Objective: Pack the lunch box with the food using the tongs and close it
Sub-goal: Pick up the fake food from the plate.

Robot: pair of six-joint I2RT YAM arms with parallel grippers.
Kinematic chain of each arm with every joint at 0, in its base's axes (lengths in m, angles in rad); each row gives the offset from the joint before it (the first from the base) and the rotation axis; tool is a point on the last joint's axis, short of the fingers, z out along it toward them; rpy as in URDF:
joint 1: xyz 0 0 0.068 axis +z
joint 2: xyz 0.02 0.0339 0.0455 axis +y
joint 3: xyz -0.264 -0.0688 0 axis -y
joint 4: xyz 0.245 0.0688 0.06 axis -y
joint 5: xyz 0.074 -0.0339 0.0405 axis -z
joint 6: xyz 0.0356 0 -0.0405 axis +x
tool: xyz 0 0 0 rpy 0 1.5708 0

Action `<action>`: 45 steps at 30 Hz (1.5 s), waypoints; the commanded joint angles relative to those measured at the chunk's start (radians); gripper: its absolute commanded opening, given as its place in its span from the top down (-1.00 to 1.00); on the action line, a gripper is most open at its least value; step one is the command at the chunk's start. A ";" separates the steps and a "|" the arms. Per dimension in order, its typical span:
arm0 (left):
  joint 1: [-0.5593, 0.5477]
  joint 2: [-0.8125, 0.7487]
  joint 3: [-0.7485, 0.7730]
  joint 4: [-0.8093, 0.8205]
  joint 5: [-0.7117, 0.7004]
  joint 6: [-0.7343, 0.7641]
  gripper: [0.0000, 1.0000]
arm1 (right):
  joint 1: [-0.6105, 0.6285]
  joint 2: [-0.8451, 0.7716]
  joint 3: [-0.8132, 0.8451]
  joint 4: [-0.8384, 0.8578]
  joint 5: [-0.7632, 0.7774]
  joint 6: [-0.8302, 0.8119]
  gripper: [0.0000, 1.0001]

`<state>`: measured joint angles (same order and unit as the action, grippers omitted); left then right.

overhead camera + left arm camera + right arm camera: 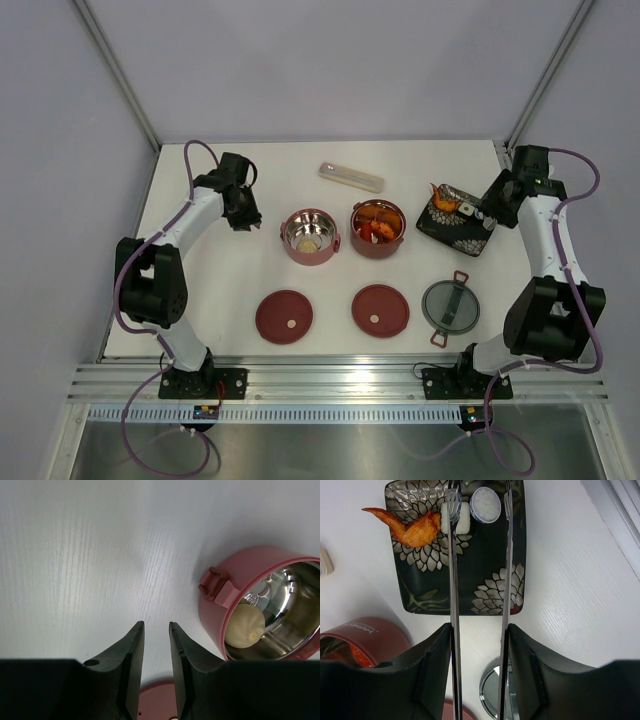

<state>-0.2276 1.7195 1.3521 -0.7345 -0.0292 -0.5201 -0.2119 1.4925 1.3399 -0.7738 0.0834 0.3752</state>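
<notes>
Top external view: two maroon bowls stand uncovered mid-table, the left bowl (290, 243) carrying one pale piece and the right bowl (378, 251) orange food. Two disc lids (284, 316) and the grey top lid (451, 305) lie in front of them, nearer the arm bases. The right gripper (488, 212) hangs over the patterned tray (440, 230) at the right, while the left gripper (240, 208) sits just left of the left bowl. Left wrist view: the jaws stand slightly parted and hold nothing, above bare table, with a white bun-like piece (245, 625) resting inside the steel-lined bowl beside them. Right wrist view: the fingers grasp the tongs (453, 580), whose two arms stand spread and reach over the tray. One tip lies over a white block (464, 520) beside an orange shrimp-like piece (412, 529), the other near a round white piece (486, 505). Packing looks partly done, with no piece from the tray in hand. The next move likely calls for lowering the tips astride one piece, squeezing, then carrying it to a bowl.
</notes>
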 commanded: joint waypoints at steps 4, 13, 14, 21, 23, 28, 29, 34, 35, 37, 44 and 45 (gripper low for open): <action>0.002 -0.006 0.041 0.012 0.012 0.014 0.41 | -0.009 0.061 0.018 0.073 -0.043 0.013 -0.09; 0.002 -0.012 0.038 0.007 0.012 0.015 0.41 | -0.037 0.097 -0.036 0.108 -0.043 0.025 -0.06; 0.002 -0.012 0.035 0.006 0.012 0.015 0.41 | -0.038 0.095 -0.042 0.113 -0.042 0.030 -0.03; 0.002 -0.012 0.035 0.009 0.020 0.015 0.41 | -0.041 0.071 -0.062 0.110 -0.053 0.028 0.06; 0.002 -0.011 0.032 0.010 0.022 0.017 0.41 | -0.041 0.063 -0.064 0.100 -0.063 0.028 0.07; 0.001 -0.011 0.022 0.015 0.023 0.015 0.41 | -0.041 0.025 -0.088 0.077 -0.091 0.025 -0.02; 0.002 -0.009 0.022 0.017 0.023 0.015 0.41 | -0.041 0.020 -0.094 0.074 -0.112 0.024 -0.03; 0.001 -0.003 0.024 0.021 0.049 0.015 0.41 | -0.041 -0.006 -0.117 0.048 -0.128 0.008 -0.06; 0.001 -0.001 0.025 0.020 0.049 0.015 0.41 | -0.041 -0.008 -0.117 0.044 -0.138 0.005 -0.06; 0.001 0.000 0.028 0.018 0.049 0.014 0.41 | -0.041 -0.020 -0.122 0.038 -0.146 0.004 -0.06; -0.003 0.002 0.028 0.017 0.049 0.012 0.41 | -0.041 -0.029 -0.123 0.027 -0.162 0.004 -0.07; -0.003 0.003 0.030 0.017 0.048 0.012 0.41 | -0.041 -0.034 -0.123 0.028 -0.163 0.004 -0.08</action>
<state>-0.2276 1.7195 1.3537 -0.7387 0.0013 -0.5201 -0.2489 1.5078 1.2106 -0.7471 -0.0467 0.3962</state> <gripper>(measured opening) 0.296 0.535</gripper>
